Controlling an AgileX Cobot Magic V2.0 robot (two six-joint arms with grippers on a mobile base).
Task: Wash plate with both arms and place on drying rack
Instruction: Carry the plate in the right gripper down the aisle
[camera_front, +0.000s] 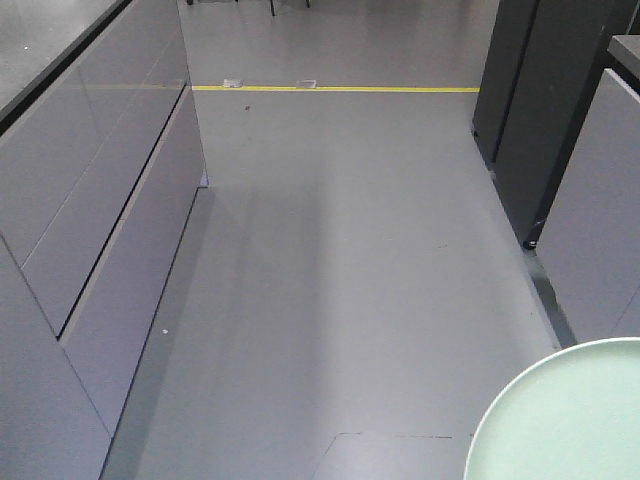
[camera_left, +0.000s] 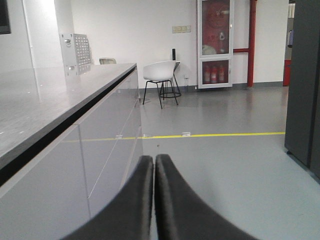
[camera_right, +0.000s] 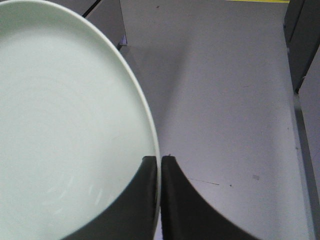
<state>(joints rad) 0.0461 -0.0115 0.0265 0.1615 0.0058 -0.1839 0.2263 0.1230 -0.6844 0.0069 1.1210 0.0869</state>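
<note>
Plate in transit, 1 arm holding.
The right gripper pinches the rim of the mint plate, held over grey floor; the left gripper is pressed together on nothing. Far off runs a yellow line. No drying rack shows, so washing seems yet to start; next calls for the 2nd arm's help.
</note>
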